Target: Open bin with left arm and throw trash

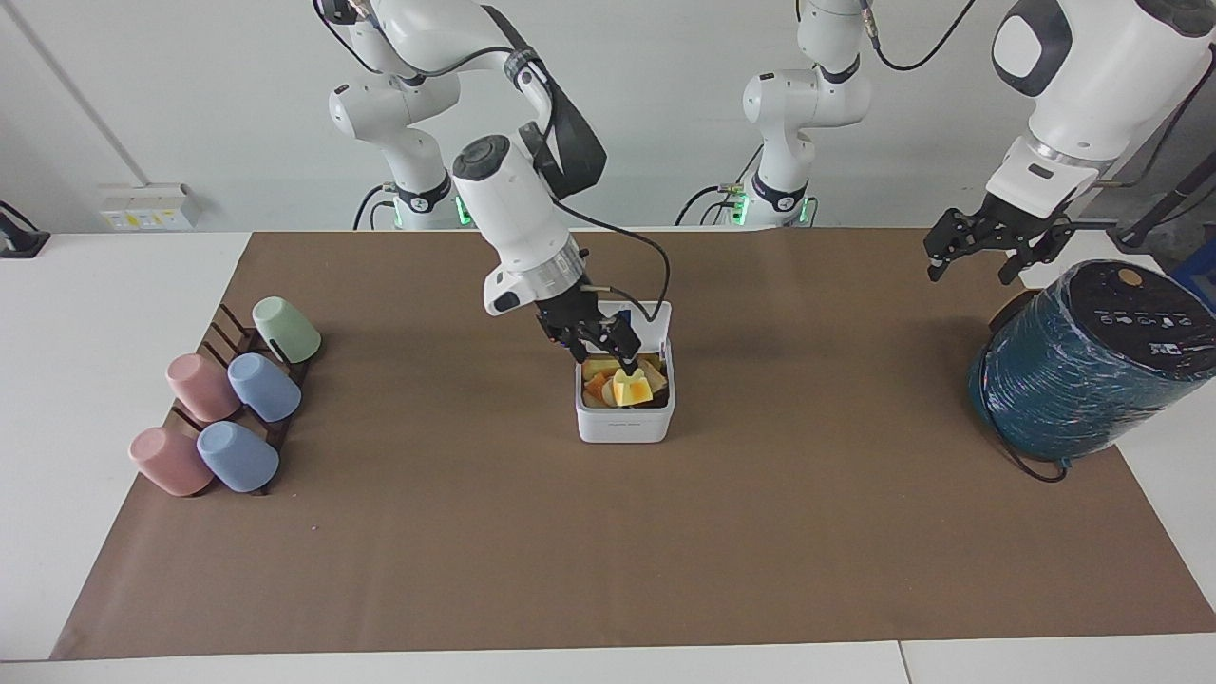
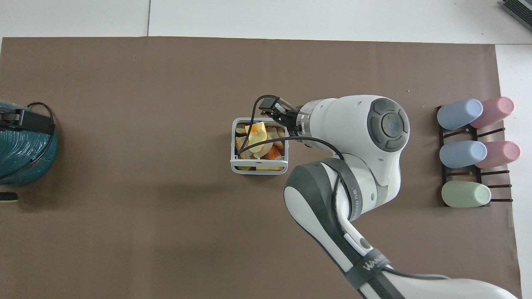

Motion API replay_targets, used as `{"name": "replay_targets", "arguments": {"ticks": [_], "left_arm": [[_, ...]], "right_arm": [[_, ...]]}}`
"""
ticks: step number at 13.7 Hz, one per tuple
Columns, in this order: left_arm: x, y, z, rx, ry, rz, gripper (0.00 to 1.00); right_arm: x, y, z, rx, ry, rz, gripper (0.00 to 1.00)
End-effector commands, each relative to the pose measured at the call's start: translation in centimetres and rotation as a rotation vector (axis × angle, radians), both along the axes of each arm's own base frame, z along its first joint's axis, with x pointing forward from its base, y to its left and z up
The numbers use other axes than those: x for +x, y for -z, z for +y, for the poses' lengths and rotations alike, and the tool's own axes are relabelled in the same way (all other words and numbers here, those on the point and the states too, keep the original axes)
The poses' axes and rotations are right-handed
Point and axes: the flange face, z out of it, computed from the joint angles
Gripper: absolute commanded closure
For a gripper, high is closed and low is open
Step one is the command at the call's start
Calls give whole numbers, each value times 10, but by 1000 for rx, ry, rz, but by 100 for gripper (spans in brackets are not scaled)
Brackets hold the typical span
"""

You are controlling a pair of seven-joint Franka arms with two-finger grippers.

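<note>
Bin (image 1: pixel 624 418) first, as the facing view shows it: a small white square box on the brown mat (image 1: pixel 608 532) at the middle of the worktop (image 1: pixel 95 380), its lid (image 1: pixel 648 321) tipped up at the edge nearer the robots. Trash (image 1: pixel 627 384) fills it to the brim, a yellow chunk on top among orange and pale pieces. The right gripper (image 1: pixel 600 343) hangs just over the bin's opening, tilted, its jaws spread and holding nothing. The left gripper (image 1: pixel 980 249) is up in the air over the mat's edge beside the big teal wrapped cylinder (image 1: pixel 1083 366), jaws wide and empty; that arm is still drawing back. A rack of pastel cups (image 1: pixel 233 404) lies toward the right arm's end of the worktop.

From the overhead view, the bin (image 2: pixel 259 169) sits mid-mat with the trash (image 2: pixel 257 139) heaped inside, the yellow piece at the edge farther from the robots. The right gripper (image 2: pixel 277 114) shows over that farther corner, beside the yellow piece, a black cable looping across the opening. The teal cylinder (image 2: pixel 23 153) sits at the mat's edge toward the left arm's end, the cups (image 2: pixel 469 151) at the right arm's end.
</note>
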Motion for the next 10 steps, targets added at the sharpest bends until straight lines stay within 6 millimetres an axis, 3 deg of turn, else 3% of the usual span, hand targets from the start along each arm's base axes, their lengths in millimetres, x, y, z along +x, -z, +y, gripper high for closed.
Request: {"name": "replay_targets", "arguments": {"ticks": [1, 6, 8, 10], "left_arm": [[-25, -17, -1, -10, -38, 10, 0], [-27, -20, -3, -11, -105, 7, 0], [-28, -19, -2, -3, -104, 10, 0], [-27, -19, -3, -3, -105, 11, 0]], "right_arm": [[3, -29, -49, -161, -63, -53, 0], [5, -74, -180, -337, -250, -39, 0], [3, -97, -220, -363, -295, -17, 0], [1, -124, -248, -375, -326, 13, 0]]}}
